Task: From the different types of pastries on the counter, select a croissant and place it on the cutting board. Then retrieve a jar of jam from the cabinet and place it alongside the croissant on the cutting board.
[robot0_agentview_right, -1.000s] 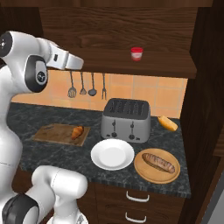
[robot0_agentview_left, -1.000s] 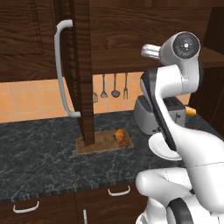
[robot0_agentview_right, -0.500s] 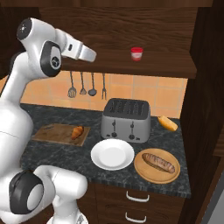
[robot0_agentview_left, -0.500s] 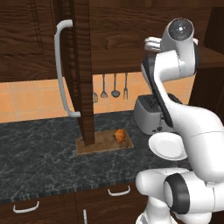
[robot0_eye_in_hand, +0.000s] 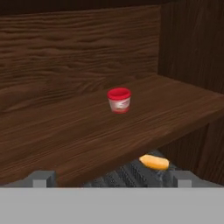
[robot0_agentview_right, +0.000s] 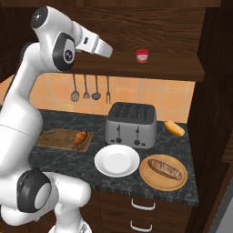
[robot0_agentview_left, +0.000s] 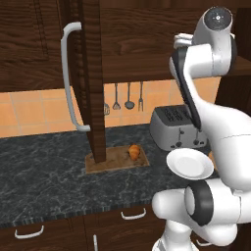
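The arm stands raised, wrist joint uppermost, forearm extended steeply upward in the right base view, with the claw (robot0_eye_in_hand: 109, 178) empty, fingertips (robot0_eye_in_hand: 43, 178) set wide apart.

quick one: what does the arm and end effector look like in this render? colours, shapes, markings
Glossy white arm built from rounded tubular links, with dark grey-black discs and bands at the joints. A boxy white hand tapers toward the end effector, which has a small dark marking on its side. In the hand view, the fingertips are small, blocky and grey. No cables or logos are visible.
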Controlling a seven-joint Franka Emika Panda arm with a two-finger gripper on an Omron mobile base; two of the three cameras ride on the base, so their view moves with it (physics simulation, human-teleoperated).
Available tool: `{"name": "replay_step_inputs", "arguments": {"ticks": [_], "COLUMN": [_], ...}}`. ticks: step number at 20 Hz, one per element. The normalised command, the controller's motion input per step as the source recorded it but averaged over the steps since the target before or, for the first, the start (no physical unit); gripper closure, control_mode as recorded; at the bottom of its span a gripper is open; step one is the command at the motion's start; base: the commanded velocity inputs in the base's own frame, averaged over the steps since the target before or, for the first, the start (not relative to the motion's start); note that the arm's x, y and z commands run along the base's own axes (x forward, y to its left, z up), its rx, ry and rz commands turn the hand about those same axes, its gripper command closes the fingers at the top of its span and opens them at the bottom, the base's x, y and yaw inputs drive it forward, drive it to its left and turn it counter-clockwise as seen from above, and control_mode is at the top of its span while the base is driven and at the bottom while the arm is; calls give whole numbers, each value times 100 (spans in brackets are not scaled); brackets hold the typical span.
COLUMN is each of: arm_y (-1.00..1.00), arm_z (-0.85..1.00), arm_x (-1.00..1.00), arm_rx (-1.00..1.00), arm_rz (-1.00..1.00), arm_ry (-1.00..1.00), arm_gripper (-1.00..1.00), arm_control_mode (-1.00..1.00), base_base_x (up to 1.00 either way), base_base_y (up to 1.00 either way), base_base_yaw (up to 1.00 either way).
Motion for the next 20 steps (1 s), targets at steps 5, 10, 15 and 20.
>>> {"name": "replay_step_inputs", "arguments": {"ticks": [5,10,15,20], "arm_y": [-25,-24,-23,-20], "arm_z": [0,-3,-16,-3], "arm_x": [10,21,32,8], "arm_rx": [-9,-5,0,0], "arm_rz": [0,0,0,0], "arm_ry": [-9,-1,0,0], "arm_gripper": [-100,-100,-100,-100], "arm_control_mode": [-100,-100,-100,-100], "base_base_x": [0,0,0,0], "base_base_y": [0,0,0,0], "base_base_yaw": [0,0,0,0]}}
